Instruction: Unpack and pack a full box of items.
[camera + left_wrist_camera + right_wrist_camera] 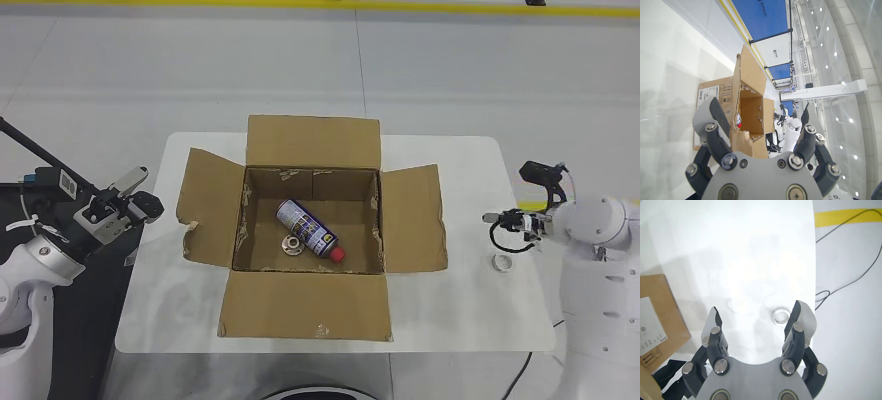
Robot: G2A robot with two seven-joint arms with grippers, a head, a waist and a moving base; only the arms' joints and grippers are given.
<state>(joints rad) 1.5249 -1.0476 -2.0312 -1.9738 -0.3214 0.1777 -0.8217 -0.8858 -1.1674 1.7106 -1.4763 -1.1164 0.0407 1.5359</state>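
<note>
Packing, I judge: left claw (761, 106) and right claw (756, 311) wide, empty; next I'd lift the ring from the table.

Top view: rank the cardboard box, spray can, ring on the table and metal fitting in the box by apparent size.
1. cardboard box
2. spray can
3. metal fitting and ring: too alike to rank
</note>
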